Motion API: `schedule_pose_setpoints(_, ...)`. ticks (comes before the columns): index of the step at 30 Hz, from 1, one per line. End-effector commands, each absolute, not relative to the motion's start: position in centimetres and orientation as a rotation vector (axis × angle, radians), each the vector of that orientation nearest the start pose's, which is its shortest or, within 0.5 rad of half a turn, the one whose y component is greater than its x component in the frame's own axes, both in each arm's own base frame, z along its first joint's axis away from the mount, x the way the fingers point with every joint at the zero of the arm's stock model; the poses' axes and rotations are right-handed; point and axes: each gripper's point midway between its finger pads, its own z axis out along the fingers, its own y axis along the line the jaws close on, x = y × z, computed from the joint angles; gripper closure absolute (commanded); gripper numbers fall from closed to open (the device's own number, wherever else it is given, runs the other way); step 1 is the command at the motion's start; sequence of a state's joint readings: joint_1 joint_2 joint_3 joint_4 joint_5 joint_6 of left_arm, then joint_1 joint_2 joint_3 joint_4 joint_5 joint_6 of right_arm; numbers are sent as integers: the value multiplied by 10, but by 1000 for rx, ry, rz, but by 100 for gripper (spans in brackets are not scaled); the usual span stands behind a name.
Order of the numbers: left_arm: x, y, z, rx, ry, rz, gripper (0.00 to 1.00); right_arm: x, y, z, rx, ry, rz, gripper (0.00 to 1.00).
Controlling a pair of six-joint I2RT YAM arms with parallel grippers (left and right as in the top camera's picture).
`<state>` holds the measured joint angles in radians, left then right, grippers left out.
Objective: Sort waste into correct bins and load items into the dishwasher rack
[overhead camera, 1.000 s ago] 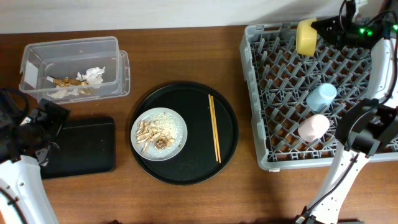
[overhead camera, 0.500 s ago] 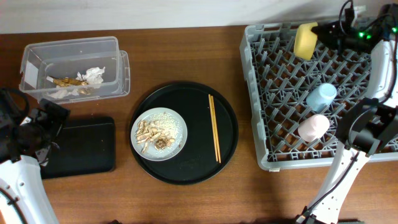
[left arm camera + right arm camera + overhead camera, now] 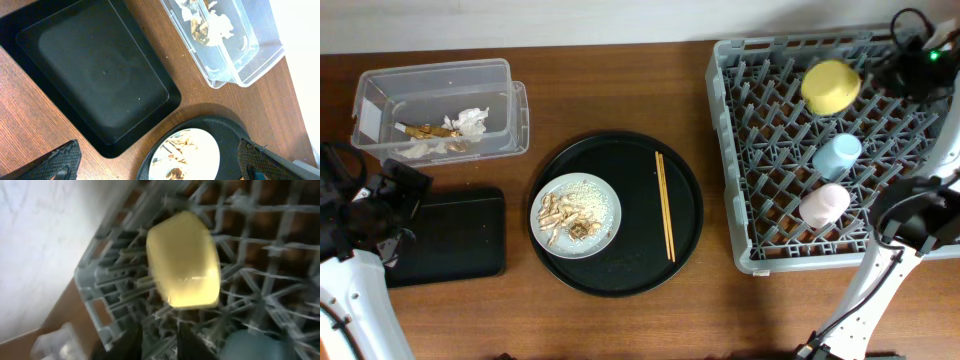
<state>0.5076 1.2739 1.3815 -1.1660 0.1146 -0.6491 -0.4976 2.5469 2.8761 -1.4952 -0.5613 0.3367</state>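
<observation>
Yellow bowl [image 3: 831, 86] resting tilted among the pegs near the far left corner of the grey rack [image 3: 770, 215]. It looks like smooth, rigid plastic: probably light and unlikely to break, but slippery on its rounded wall. The rim seems the safest place to pinch, one finger inside and one outside; a grip across the curved body would likely slide off.

The right hand [image 3: 160, 342] is just beside the bowl, on its right in the overhead view, not touching it. In the blurred wrist view its two dark fingers stand apart with only rack pegs between them, and the bowl sits free beyond their tips. A blue cup [image 3: 837, 156] and a pink cup [image 3: 824, 203] lie nearer in the rack.

The left hand [image 3: 157, 162] hangs wide open, holding nothing, above the black tray [image 3: 95, 80] on the worktop [image 3: 720, 310], well apart from the rack.
</observation>
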Motion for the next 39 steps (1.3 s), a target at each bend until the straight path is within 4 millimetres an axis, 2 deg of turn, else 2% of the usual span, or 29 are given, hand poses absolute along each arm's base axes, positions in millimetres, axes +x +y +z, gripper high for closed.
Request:
schedule_pose_setpoints(1, 270, 131, 236, -1430, 2220, -191, 1, 498, -201, 246, 906, 2380, 426, 60)
schedule_pose_setpoints(4, 270, 131, 236, -1430, 2220, -191, 1, 490, -196, 268, 874, 2347, 414, 59)
schedule_pose_setpoints(7, 270, 131, 236, -1430, 2220, -191, 1, 486, -187, 276, 854, 2353, 416, 59)
schedule_pose_setpoints(10, 270, 131, 236, -1430, 2220, -191, 1, 492, -166, 275, 738, 2395, 415, 59)
schedule_pose_setpoints(11, 270, 131, 236, -1430, 2220, -191, 1, 501, -153, 273, 649, 2416, 399, 59)
schedule_pose_setpoints(15, 270, 131, 236, -1430, 2220, -191, 1, 534, -140, 254, 577, 2428, 224, 69)
schedule_pose_setpoints(17, 270, 131, 236, -1430, 2220, -191, 1, 551, -133, 243, 550, 2427, 168, 71)
schedule_pose_setpoints(19, 270, 131, 236, -1430, 2220, -191, 1, 571, -124, 223, 525, 2437, 105, 71)
schedule_pose_setpoints(23, 270, 131, 236, -1430, 2220, -191, 1, 589, -116, 183, 512, 2477, 44, 75)
schedule_pose_setpoints(25, 270, 131, 236, -1430, 2220, -191, 1, 590, -113, 162, 516, 2515, 37, 76)
schedule_pose_setpoints(29, 270, 131, 236, -1430, 2220, -191, 1, 579, -127, 126, 566, 2589, -68, 77)
schedule_pose_setpoints(32, 270, 131, 236, -1430, 2220, -191, 1, 573, -134, 119, 586, 2609, -99, 81)
schedule_pose_setpoints(35, 270, 131, 236, -1430, 2220, -191, 1, 567, -141, 117, 608, 2623, -118, 96)
schedule_pose_setpoints(39, 270, 131, 236, -1430, 2220, -191, 1, 551, -159, 116, 651, 2651, -244, 96)
